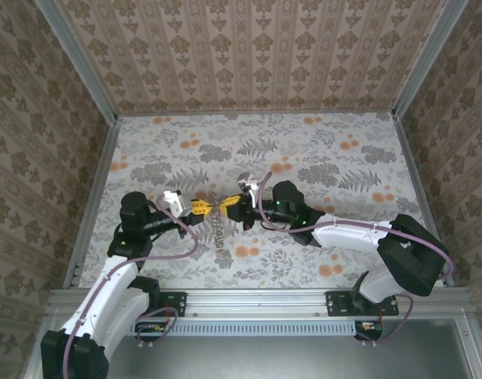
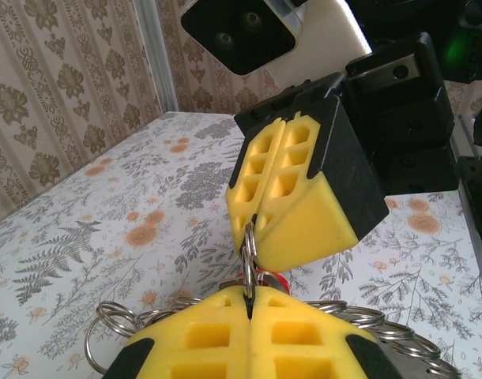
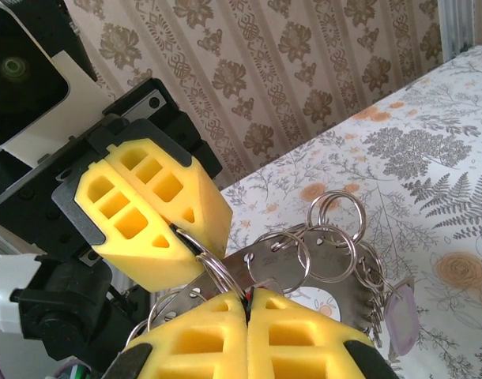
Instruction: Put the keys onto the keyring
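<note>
Left wrist view puts the left gripper [image 2: 249, 306] at the bottom, its yellow fingers pressed together on a thin silvery loop of the keyring [image 2: 249, 253]. The right gripper [image 2: 257, 215] clamps the same loop from above, tip to tip. Something red, probably the keys [image 2: 276, 278], peeks out just behind that loop, among more linked rings [image 2: 107, 324]. To thread well, I judge one arm should hold steady as an anchor while the other works slowly, avoiding any twist that slips the wire. Below lies the floral table [image 1: 328, 158], boxed in by patterned walls [image 1: 249, 47].
</note>
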You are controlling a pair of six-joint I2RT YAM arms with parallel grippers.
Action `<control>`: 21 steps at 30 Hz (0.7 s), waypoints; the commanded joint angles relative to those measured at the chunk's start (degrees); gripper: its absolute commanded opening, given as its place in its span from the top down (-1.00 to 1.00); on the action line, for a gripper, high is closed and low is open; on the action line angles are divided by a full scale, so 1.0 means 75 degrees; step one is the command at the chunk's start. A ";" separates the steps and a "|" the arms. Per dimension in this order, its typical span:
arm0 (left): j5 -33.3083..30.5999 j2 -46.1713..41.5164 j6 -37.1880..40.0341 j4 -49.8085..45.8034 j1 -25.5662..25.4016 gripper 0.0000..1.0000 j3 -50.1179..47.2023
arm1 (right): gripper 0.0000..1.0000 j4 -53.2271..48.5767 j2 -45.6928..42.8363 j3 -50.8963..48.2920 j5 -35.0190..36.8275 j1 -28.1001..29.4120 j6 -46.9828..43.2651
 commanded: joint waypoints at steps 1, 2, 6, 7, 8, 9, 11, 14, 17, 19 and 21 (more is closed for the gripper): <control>0.0149 -0.0029 -0.0344 0.0833 -0.0114 1.00 -0.0036 | 0.78 0.0142 0.0015 -0.0119 -0.0169 -0.0203 0.0253; 0.0144 -0.0020 -0.0361 0.0863 -0.0135 1.00 -0.0036 | 0.75 0.0118 -0.0013 -0.0119 -0.0226 -0.0217 0.0243; 0.0057 0.0021 -0.0362 0.0882 -0.0221 1.00 -0.0011 | 0.66 -0.0202 -0.0211 -0.0075 -0.0403 -0.0270 -0.0051; 0.0053 0.0026 -0.0359 0.0878 -0.0234 1.00 0.0003 | 0.66 -0.0355 -0.0289 -0.0041 -0.0436 -0.0266 -0.0187; 0.0042 0.0040 -0.0361 0.0878 -0.0249 1.00 0.0011 | 0.66 -0.0504 -0.0361 -0.0006 -0.0453 -0.0273 -0.0337; 0.0037 0.0047 -0.0359 0.0882 -0.0268 1.00 0.0024 | 0.66 -0.0674 -0.0422 0.0043 -0.0478 -0.0285 -0.0472; 0.0034 0.0071 -0.0360 0.0881 -0.0293 1.00 0.0042 | 0.66 -0.0860 -0.0508 0.0088 -0.0526 -0.0291 -0.0640; -0.0022 0.0089 -0.0361 0.0877 -0.0337 1.00 0.0057 | 0.66 -0.1067 -0.0572 0.0157 -0.0622 -0.0318 -0.0846; -0.0147 0.0106 -0.0369 0.0880 -0.0363 1.00 0.0046 | 0.65 -0.1211 -0.0572 0.0151 -0.0613 -0.0359 -0.1035; -0.0269 0.0112 -0.0360 0.0849 -0.0367 1.00 0.0029 | 0.65 -0.1485 -0.0923 0.0127 -0.0496 -0.0452 -0.1283; -0.0291 0.0084 -0.0234 0.0688 -0.0346 1.00 0.0068 | 0.63 -0.2440 -0.1186 0.0191 -0.0346 -0.0565 -0.2206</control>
